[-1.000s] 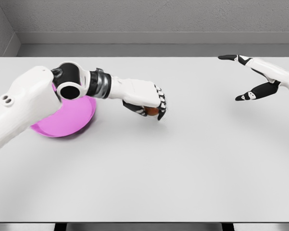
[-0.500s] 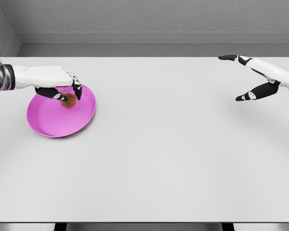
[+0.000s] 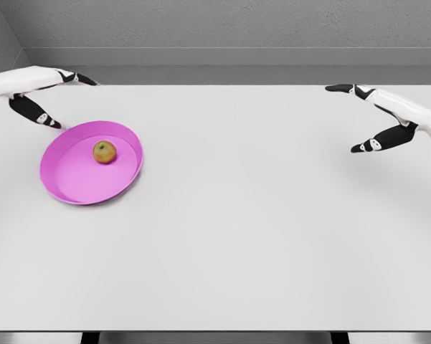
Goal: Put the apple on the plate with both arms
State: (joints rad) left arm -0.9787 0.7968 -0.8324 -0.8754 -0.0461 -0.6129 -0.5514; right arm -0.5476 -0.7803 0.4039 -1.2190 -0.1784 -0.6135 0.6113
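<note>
With apple (image 3: 105,152) resting on plate (image 3: 64,183), looks done; left hand (image 3: 39,97) and right hand (image 3: 384,115) spread wide, holding nothing.

The bench (image 3: 258,236) has a smooth, matt, pale grey top that looks like laminate or painted board, with only faint soft shadows on it. Near its left edge the plate (image 3: 72,183) looks like smooth magenta plastic, with a slight sheen along its raised rim. The apple (image 3: 105,152) on it has a dull yellow-green skin with a reddish blush and little gloss. The left robot hand (image 3: 39,89), at the far left corner, and the right robot hand (image 3: 376,115), near the far right corner, both have smooth white shells like hard plastic, with black, matt-looking fingertips and joints. The wall (image 3: 222,25) behind looks rough and grainy, like grey plaster or concrete.
</note>
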